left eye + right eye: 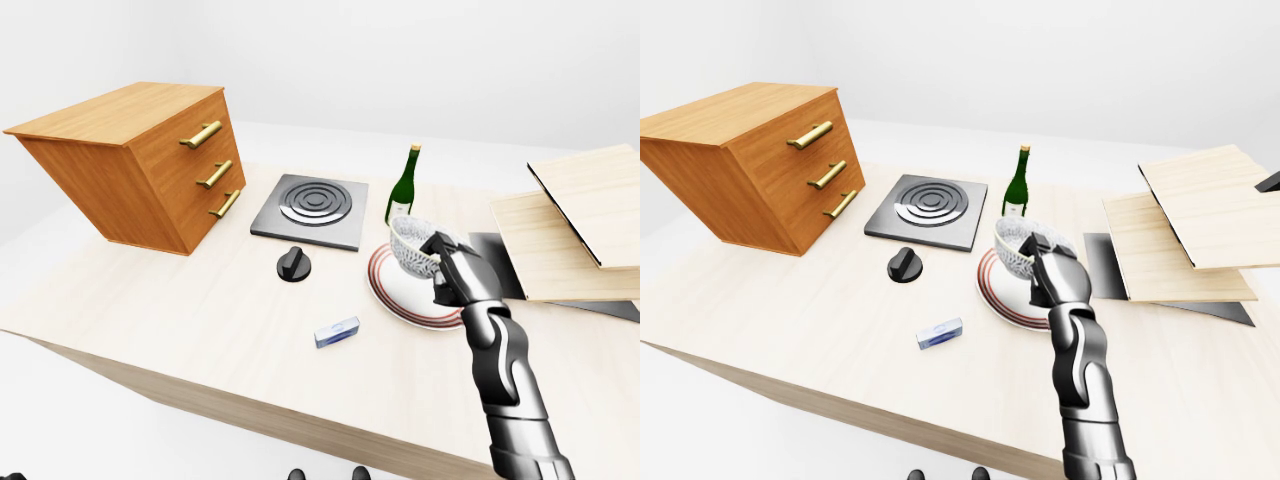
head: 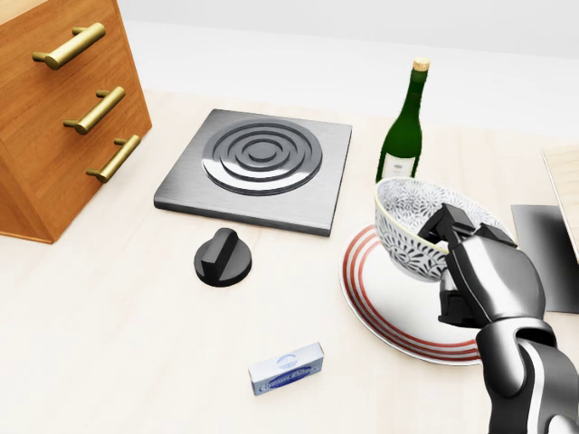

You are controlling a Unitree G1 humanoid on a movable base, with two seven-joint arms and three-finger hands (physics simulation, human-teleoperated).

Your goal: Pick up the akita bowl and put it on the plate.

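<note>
The akita bowl [image 2: 405, 231], white with a dark blue pattern, hangs tilted over the upper part of the red-ringed white plate [image 2: 366, 294] at the right of the head view. My right hand [image 2: 460, 233] is shut on the bowl's right rim, with its fingers [image 2: 450, 220] hooked over the edge. The bowl's base looks very close to the plate; whether they touch I cannot tell. The same grip shows in the left-eye view, bowl [image 1: 410, 246] over plate [image 1: 385, 290]. My left hand does not show in any view.
A green wine bottle [image 2: 403, 136] stands just above the bowl. A stove burner [image 2: 258, 167], a black knob [image 2: 223, 258] and a small blue-white box [image 2: 287, 368] lie left of the plate. A wooden drawer cabinet [image 2: 54, 108] stands far left. Wooden boards [image 1: 575, 220] are at the right.
</note>
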